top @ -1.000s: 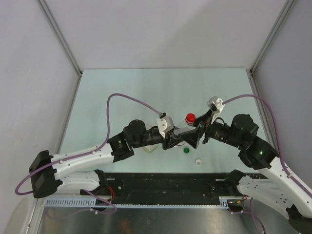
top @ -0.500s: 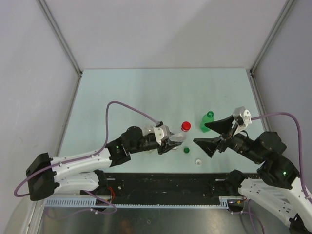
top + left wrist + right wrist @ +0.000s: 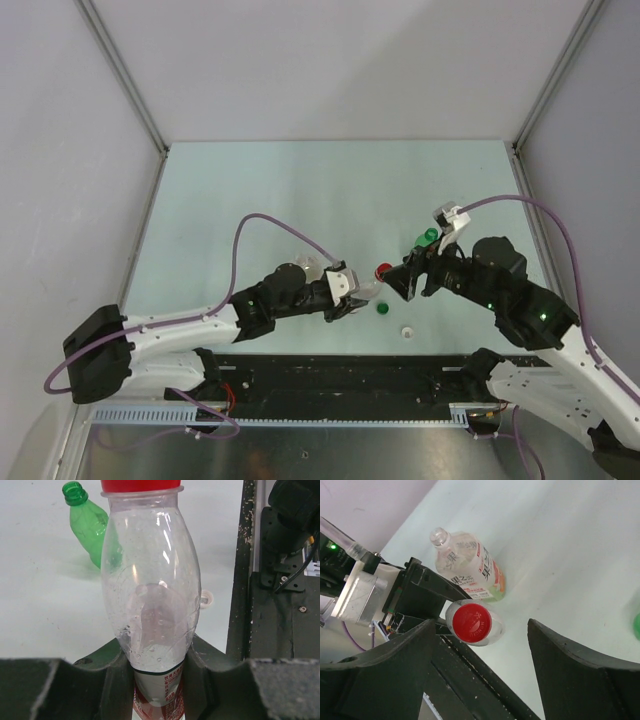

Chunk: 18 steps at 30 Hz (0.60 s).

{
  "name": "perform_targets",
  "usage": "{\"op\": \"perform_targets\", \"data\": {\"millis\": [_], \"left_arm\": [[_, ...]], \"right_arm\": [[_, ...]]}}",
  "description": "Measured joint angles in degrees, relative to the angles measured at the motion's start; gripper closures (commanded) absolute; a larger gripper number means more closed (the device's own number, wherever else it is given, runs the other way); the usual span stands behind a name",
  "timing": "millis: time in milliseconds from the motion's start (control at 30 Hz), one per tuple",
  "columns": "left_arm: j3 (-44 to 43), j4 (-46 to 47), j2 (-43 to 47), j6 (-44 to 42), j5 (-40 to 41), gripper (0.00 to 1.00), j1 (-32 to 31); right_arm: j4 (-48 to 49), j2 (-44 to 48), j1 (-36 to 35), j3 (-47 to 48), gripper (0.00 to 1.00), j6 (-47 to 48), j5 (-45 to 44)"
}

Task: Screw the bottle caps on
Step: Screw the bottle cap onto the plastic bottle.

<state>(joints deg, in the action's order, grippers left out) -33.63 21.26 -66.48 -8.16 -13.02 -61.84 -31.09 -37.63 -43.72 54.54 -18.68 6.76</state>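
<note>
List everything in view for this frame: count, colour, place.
red cap: 1, red, on top of small bottle
green cap: 1, green, loose on table
white cap: 1, white, loose near table's front edge
small bottle: 1, clear with red label, in left gripper
wide bottle: 1, clear, labelled, uncapped, beside left arm
green bottle: 1, green, uncapped, by right arm
table: 1, pale green
left gripper: 1, black, shut on small bottle
right gripper: 1, black, open, fingers either side of red cap, not touching
</note>
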Motion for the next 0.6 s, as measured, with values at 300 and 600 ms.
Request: {"op": "perform_targets", "data": {"millis": [300, 600], "left_arm": [[0.0, -0.87, -0.92, -0.87, 0.48, 0.82, 0.04], [-0.02, -2.12, -1.95, -0.94, 0.9, 0.81, 0.04]], "right_arm": [[-1.51, -1.84, 0.0, 1.11, 0.33, -1.75, 0.68], [-1.77, -2.97, 0.0, 1.42, 0.37, -2.08, 1.64]]}}
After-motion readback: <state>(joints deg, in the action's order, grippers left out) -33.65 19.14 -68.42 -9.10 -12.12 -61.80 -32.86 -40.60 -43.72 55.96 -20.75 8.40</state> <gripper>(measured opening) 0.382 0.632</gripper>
